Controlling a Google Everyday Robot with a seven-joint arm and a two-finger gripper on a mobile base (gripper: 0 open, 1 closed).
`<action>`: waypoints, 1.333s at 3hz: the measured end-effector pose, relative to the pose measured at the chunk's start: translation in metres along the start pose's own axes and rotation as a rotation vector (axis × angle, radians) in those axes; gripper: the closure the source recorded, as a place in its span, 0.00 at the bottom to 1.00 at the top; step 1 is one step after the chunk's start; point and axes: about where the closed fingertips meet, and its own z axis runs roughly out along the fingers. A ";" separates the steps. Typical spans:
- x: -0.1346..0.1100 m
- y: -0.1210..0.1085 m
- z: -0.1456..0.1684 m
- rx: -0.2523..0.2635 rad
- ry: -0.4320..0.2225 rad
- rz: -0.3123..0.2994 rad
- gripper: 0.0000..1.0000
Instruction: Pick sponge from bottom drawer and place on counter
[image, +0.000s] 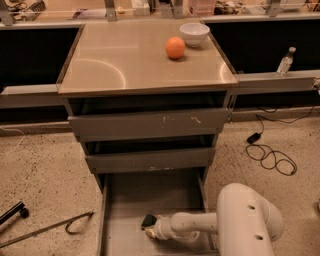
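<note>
The camera view looks down on a cabinet whose counter (125, 60) is a square, shiny beige metal plate with a darker rim. On its far right part stand a round orange (175, 47) and, just behind it, a small white bowl (194, 34). Below are the two upper drawers (147, 125), grey, flat and with scratched fronts. The bottom drawer (150, 197) is pulled out and shows a flat, dull grey floor with thin side walls; its front end is cut off by the lower edge. The white, smooth, rounded arm (245, 220) comes in from the lower right, hides the right part of this drawer, and ends in the gripper (150, 227) low over the drawer floor. At its tip lies a small dark piece, which seems to be the sponge (148, 220), inside the bottom drawer and left of centre. Whether the gripper is open or closed on it cannot be told, since the wrist covers it. The speckled floor (45, 170) carries a black cable (270, 155) at right and a thin metal rod (45, 230) at left.
</note>
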 end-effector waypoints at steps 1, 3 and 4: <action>-0.025 0.018 -0.030 -0.041 -0.005 -0.034 1.00; -0.147 0.098 -0.138 -0.257 -0.003 -0.252 1.00; -0.166 0.099 -0.155 -0.265 -0.001 -0.292 1.00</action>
